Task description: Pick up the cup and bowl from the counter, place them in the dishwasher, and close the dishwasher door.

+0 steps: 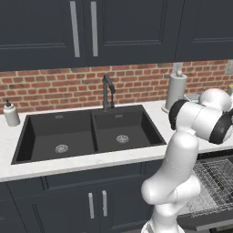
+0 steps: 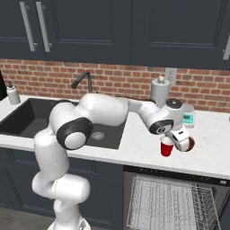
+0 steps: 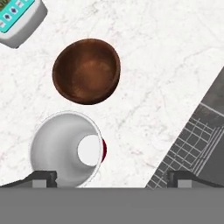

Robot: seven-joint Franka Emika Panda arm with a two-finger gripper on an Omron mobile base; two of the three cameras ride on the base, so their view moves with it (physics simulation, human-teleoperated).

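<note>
The red cup [image 2: 166, 148] stands upright on the white counter [image 2: 211, 152] near its front edge. From above it shows a white inside and a red sliver of rim [image 3: 103, 151]. The dark-brown bowl [image 3: 86, 71] sits just beyond the cup, partly hidden behind the hand in the right base view [image 2: 192, 143]. My gripper [image 2: 179, 144] hovers over both, open and holding nothing, with the cup beside one fingertip [image 3: 43, 178]. Below the counter the dishwasher [image 2: 170, 202] is open with its wire rack pulled out. Its door [image 1: 207, 221] is folded down.
A white-and-teal kitchen scale [image 2: 188, 119] lies behind the bowl, with a paper-towel roll [image 2: 160, 90] by the brick wall. The black double sink [image 1: 86, 134] with its faucet [image 1: 108, 91] lies to the left. A soap dispenser [image 1: 11, 113] stands at the far left.
</note>
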